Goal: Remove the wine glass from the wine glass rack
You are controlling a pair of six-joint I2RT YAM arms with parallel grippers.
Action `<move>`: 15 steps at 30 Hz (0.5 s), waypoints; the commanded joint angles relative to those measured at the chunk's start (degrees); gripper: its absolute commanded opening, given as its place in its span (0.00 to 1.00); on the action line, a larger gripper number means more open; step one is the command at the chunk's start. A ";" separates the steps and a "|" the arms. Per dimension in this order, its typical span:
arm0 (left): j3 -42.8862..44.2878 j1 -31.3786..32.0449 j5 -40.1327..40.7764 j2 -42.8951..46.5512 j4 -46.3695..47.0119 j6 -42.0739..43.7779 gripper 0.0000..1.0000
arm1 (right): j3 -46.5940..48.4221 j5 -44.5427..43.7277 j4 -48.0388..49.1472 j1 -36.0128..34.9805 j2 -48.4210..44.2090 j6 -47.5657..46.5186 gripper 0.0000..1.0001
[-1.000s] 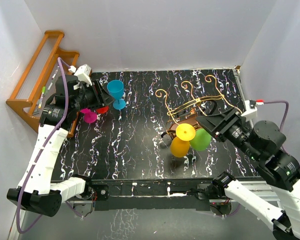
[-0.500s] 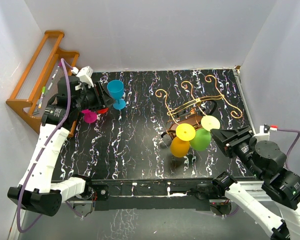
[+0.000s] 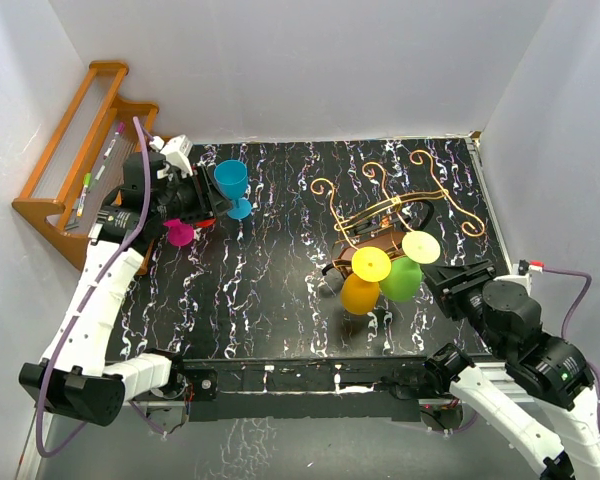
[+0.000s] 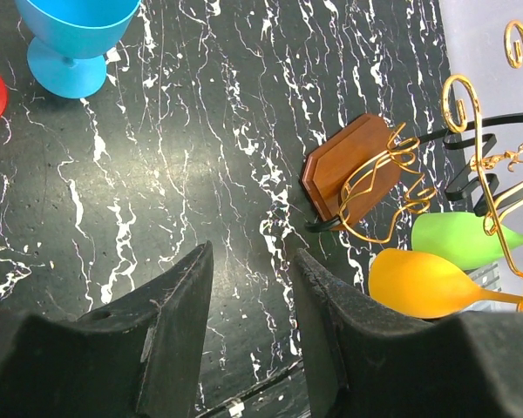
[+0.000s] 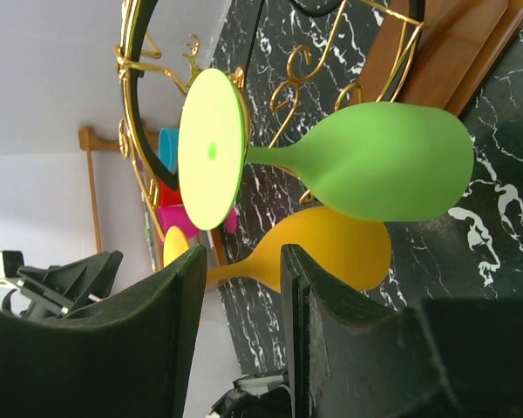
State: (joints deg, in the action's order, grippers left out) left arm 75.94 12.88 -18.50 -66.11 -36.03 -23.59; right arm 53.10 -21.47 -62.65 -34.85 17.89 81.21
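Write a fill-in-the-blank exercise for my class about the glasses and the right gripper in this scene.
1. Two glasses hang on the wine glass rack: a green glass and an ____ one.
2. The blue glass stands ____ on the table.
3. The right gripper faces the green glass with its jaws ____ and nothing between them.

Missing words: orange; upright; open.

Black white-veined table (image 3: 270, 270), wine glass rack (image 4: 344, 161) stood right of centre, blue glass (image 3: 230, 180) upright at far left, pink glass (image 3: 180, 233) sat near it.
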 commanded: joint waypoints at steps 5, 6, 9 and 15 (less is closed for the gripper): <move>-1.26 0.13 -0.83 -0.16 1.23 1.05 0.41 | -0.81 -6.43 6.92 -0.33 3.10 0.72 0.41; -1.52 0.12 -0.83 -0.18 1.28 1.09 0.41 | -0.87 -6.94 7.15 -0.39 3.18 0.75 0.41; -2.21 0.13 -0.97 -0.33 1.56 1.19 0.41 | -0.81 -8.10 7.62 -0.40 3.82 0.77 0.41; -3.62 0.17 -1.51 -0.63 2.43 1.10 0.40 | -0.93 -10.63 7.91 -0.47 4.88 1.36 0.40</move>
State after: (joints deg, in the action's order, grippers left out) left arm 73.32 12.88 -18.63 -66.78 -34.94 -23.11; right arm 51.94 -27.97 -58.02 -34.87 21.56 81.49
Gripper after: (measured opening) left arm 0.403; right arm 0.404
